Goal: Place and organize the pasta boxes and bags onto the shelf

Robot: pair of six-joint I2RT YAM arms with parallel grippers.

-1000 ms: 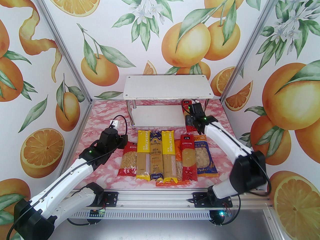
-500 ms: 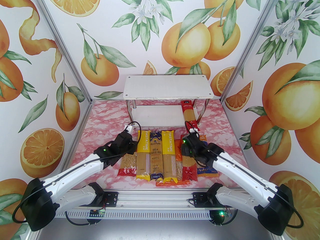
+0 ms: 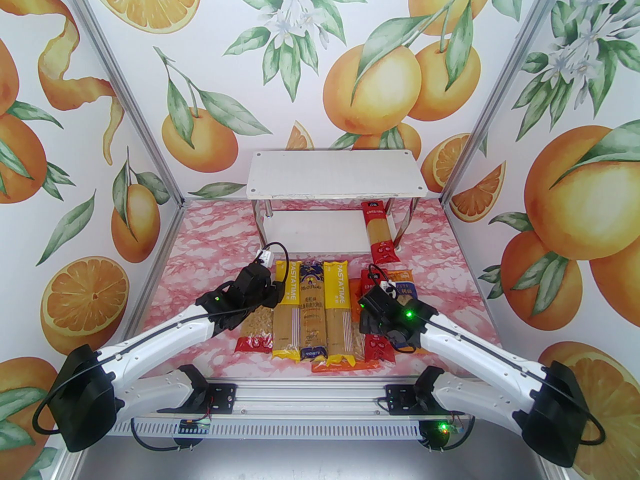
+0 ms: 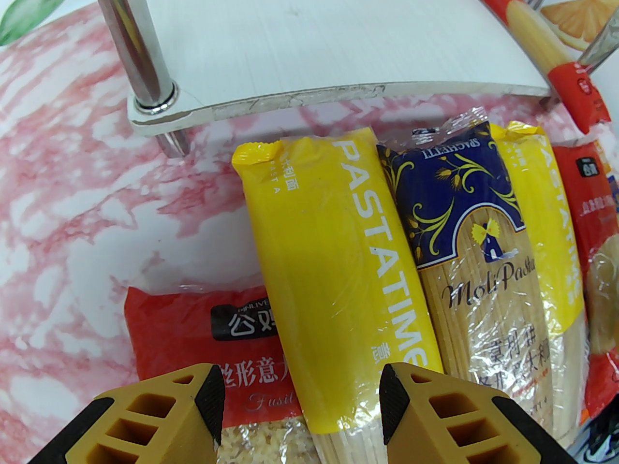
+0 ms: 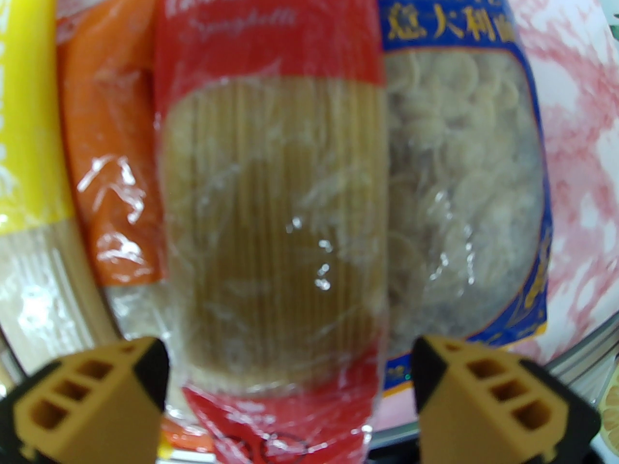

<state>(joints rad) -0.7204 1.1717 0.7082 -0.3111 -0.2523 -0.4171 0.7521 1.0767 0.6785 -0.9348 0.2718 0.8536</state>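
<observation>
– On the table, in front of the shelf [image 3: 310,230], what lies there?
– A row of pasta packs side by side: red bag [image 3: 256,325], yellow pack [image 3: 286,308], dark blue pack [image 3: 312,313], another yellow pack [image 3: 337,313], orange bag [image 3: 356,338], red pack [image 3: 377,345], blue bag [image 3: 402,283].
– And on the shelf?
– A second red pack [image 3: 378,233], at the right end of the lower board.
– The grippers?
– The left gripper [image 4: 297,399] is partly spread over the first yellow pack, holding nothing. The right gripper [image 5: 290,370] is spread wide above the red pack.

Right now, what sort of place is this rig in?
Probably a staged test booth, not a real pantry: orange-print wall panels on aluminium framing, pink marble-pattern tabletop, small two-tier shelf.
</observation>
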